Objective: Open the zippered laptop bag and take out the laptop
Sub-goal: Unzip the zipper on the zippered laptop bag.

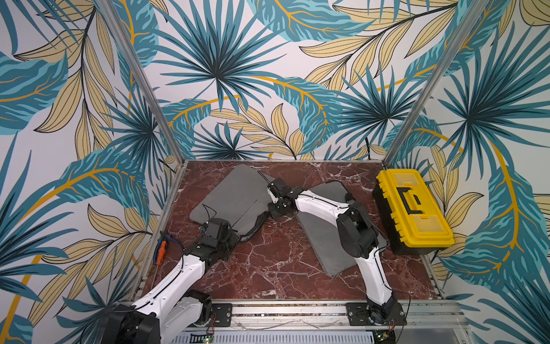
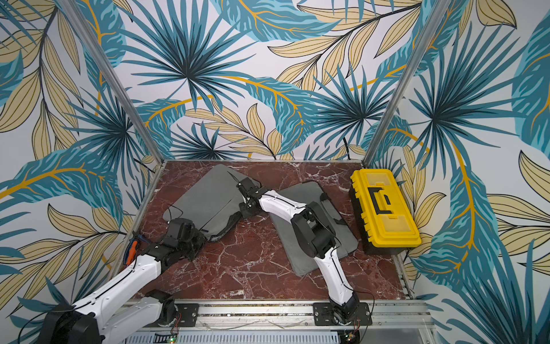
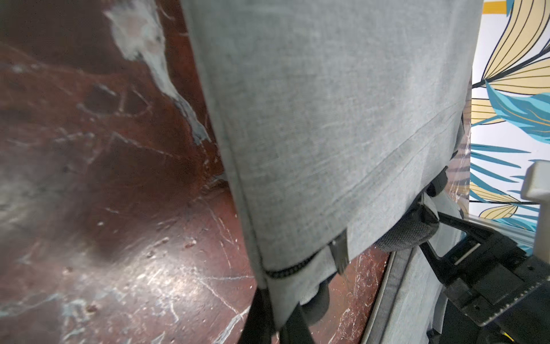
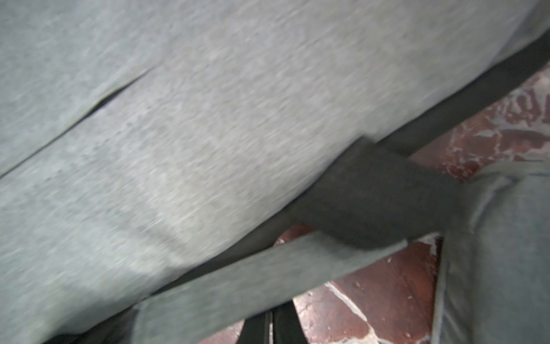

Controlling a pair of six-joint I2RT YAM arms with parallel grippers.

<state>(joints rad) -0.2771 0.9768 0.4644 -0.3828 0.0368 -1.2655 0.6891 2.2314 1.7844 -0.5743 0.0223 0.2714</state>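
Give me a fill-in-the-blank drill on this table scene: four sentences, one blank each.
1. The toolbox has a ___ lid.
2. The left gripper and the right gripper both pinch the ___ laptop bag.
3. A second gray bag lies under the ___ arm.
4. The tool by the left edge of the table has an ___ handle.
Missing words: yellow, gray, right, orange.

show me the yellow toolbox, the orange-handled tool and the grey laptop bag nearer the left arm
yellow toolbox (image 1: 431, 222), in a top view, on its yellow lid
orange-handled tool (image 1: 161, 251), in a top view, on the orange handle
grey laptop bag (image 1: 235, 193), in a top view, on its flat upper panel
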